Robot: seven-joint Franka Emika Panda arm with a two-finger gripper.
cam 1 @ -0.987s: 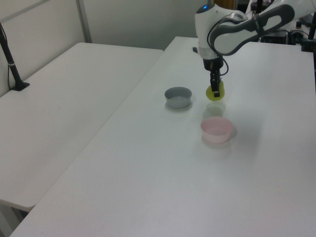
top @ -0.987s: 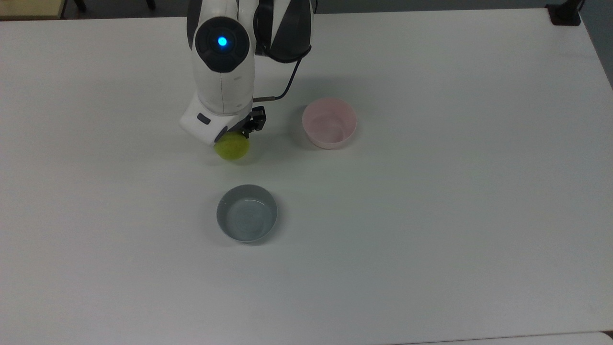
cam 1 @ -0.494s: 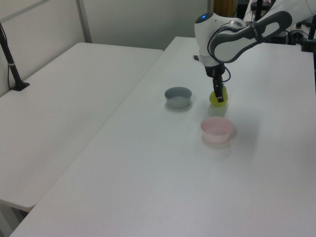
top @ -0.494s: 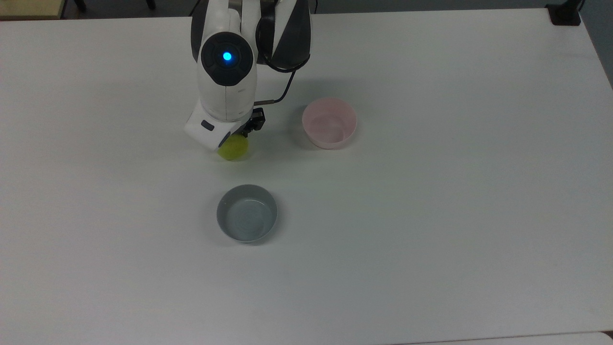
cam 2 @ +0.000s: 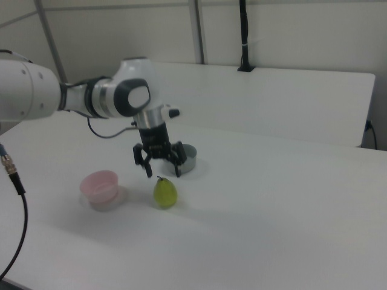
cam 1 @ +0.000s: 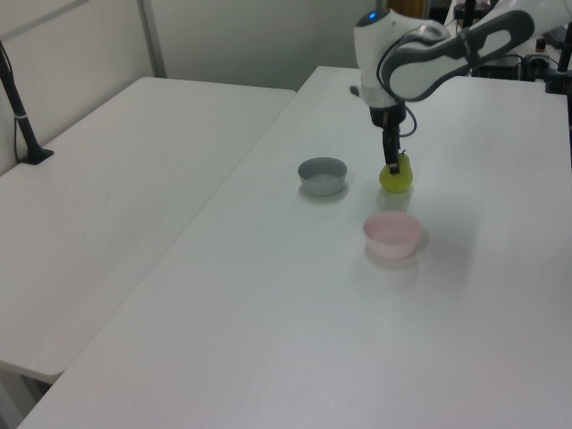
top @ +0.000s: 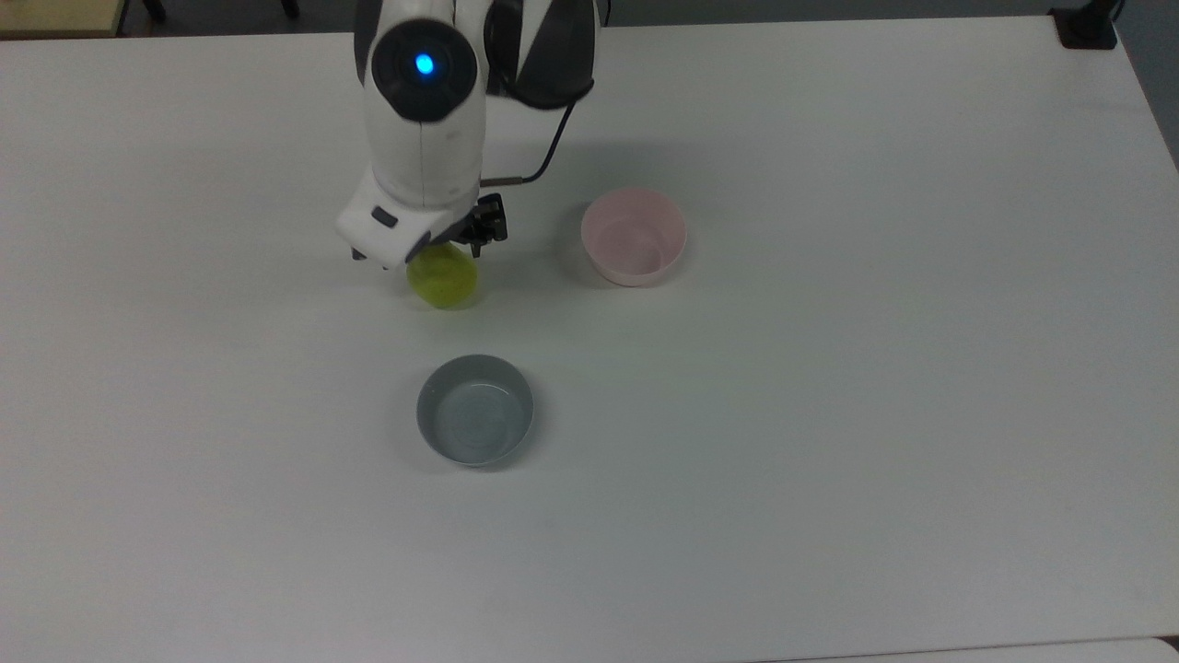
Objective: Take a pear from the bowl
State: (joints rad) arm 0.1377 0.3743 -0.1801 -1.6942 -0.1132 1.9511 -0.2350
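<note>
Right view gives you the plainest read: the pear (cam 2: 165,192) stands upright on the white table (cam 2: 272,205), stem up, and the gripper (cam 2: 161,167) hangs just above it with its two fingers (cam 2: 147,168) spread wide, one to each side of the stem and clear of the fruit. Nothing is held. The pear is not in the pink bowl (cam 2: 100,187) — it sits on bare tabletop just beside that bowl, toward the right view's right, and the bowl looks empty. The grey-blue bowl (cam 2: 188,158) is partly hidden behind the gripper, so you see little more than its far rim and one side.

From the top view you lose most of this. The arm's white wrist (top: 405,216) covers the upper edge of the pear (top: 444,279), and the fingertips only just show on either side of it, so the gripper (top: 433,253) is hard to judge for opening from there. The pink bowl (top: 634,236) lies toward the top view's right of the pear, well apart, and the grey-blue bowl (top: 475,409) lies below it in the picture — both empty.

In the left view the gripper (cam 1: 391,167) overlaps the pear (cam 1: 396,178) as one dark stub, too small for you to tell the fingers apart. The pear stands right of the grey-blue bowl (cam 1: 322,175) and behind the pink bowl (cam 1: 392,234), touching neither.
</note>
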